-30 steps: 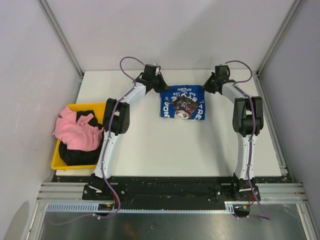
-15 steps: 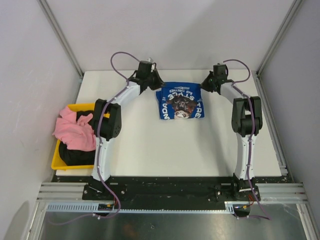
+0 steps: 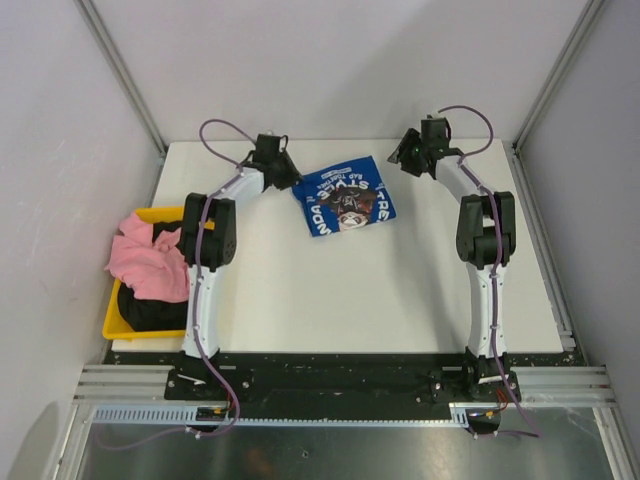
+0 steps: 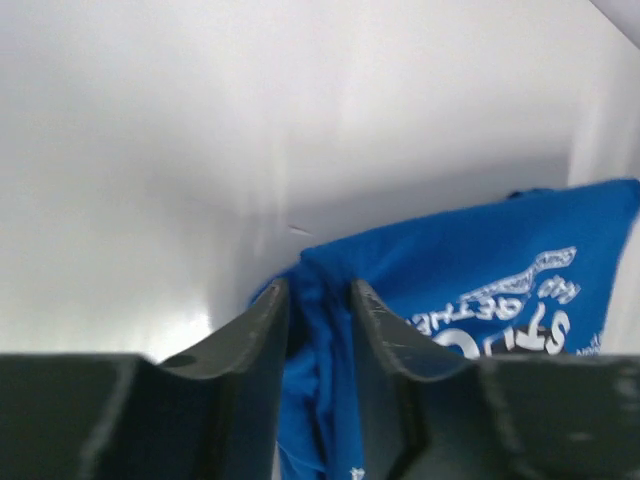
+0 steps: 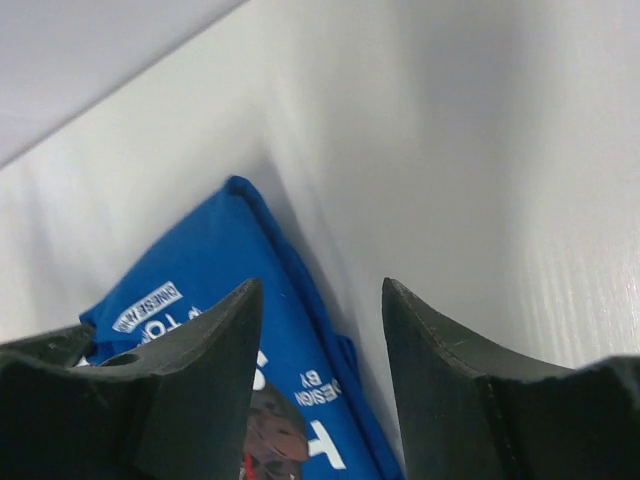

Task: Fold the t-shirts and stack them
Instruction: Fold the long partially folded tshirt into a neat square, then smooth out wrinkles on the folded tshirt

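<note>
Shows a white rectangular table [image 3: 350, 290] from above, with a yellow plastic bin [image 3: 112, 322] at its left edge holding a crumpled pink cloth t-shirt [image 3: 150, 262] piled on a black cloth t-shirt [image 3: 150, 310]. Shows a folded royal-blue cloth t-shirt with white lettering [image 3: 343, 197] lying tilted near the far edge, between the two arms. Finds the left gripper [image 4: 318, 290] partly open at the blue shirt's left corner, and the right gripper [image 5: 320, 290] near its far right corner, fingers spread with nothing between them.
</note>
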